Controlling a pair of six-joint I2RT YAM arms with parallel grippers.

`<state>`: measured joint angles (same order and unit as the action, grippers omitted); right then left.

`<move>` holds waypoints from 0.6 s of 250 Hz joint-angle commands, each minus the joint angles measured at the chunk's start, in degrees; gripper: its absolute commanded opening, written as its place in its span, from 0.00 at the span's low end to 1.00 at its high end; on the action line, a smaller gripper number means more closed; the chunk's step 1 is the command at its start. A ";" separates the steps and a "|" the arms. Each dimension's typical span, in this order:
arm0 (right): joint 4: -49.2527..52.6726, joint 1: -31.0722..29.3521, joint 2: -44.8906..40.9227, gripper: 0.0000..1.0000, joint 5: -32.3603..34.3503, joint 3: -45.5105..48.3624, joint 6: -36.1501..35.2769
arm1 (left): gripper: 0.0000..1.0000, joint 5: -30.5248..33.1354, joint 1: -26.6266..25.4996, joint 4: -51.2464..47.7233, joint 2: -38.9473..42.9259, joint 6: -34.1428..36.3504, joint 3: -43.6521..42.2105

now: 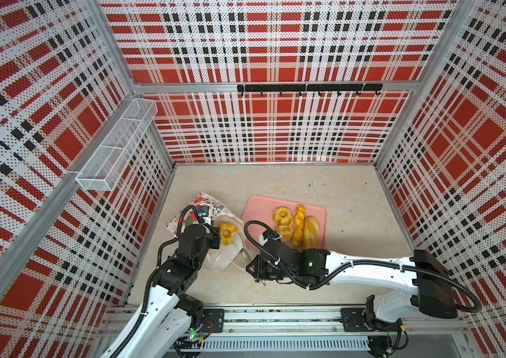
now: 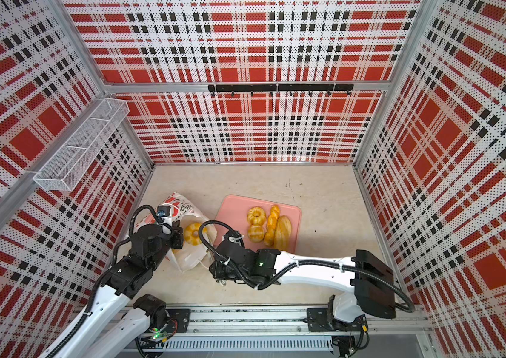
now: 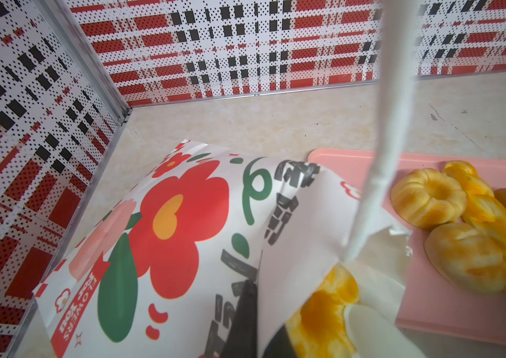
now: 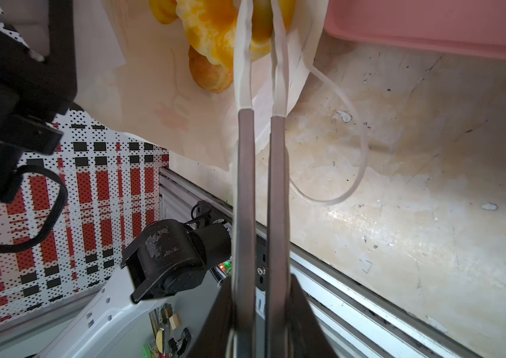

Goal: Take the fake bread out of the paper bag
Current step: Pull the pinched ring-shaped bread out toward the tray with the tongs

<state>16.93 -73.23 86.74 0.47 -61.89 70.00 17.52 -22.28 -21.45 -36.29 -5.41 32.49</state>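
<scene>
1. Fake bread (image 2: 194,233): one ring bun (image 1: 227,233) lies in the open mouth of the paper bag (image 3: 183,217), which rests on its side at the left of the table (image 1: 338,192).
2. Four more pieces sit on the pink tray (image 1: 257,207) just right of the bag: a second ring bun (image 1: 282,214), twist (image 1: 298,221), oval loaf (image 1: 311,234) and round roll (image 1: 284,233).
3. The left gripper (image 3: 347,252) is clamped on the bag's upper lip.
4. The right gripper (image 4: 261,28) has its long tongs nearly together at the bun in the bag; I can't tell whether they pinch it.

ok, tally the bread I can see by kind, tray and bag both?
ring buns: 2, one on the pink tray, one in the paper bag
twist: 1
round roll: 1
oval loaf: 1
darker golden piece in the bag, partly hidden: 1
total: 6 in view
</scene>
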 commanded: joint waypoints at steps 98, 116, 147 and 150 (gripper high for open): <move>3.35 0.19 -1.41 0.00 0.05 -5.17 -4.16 | 0.00 9.02 -3.48 9.11 -7.44 -5.66 -1.10; 5.24 -0.30 -2.51 0.00 0.92 -4.96 -4.30 | 0.00 11.53 -3.57 10.01 -8.30 -6.15 -0.86; 7.68 -1.19 -5.96 0.00 4.30 -3.08 -3.78 | 0.00 16.09 -3.55 12.48 -9.33 -6.72 -0.47; 7.94 -1.21 -6.32 0.00 4.51 -2.91 -3.66 | 0.00 16.54 -3.50 12.76 -9.50 -6.77 -0.43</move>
<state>24.34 -73.67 85.58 0.80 -64.90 66.92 27.42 -25.58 -13.61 -45.19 -9.47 31.33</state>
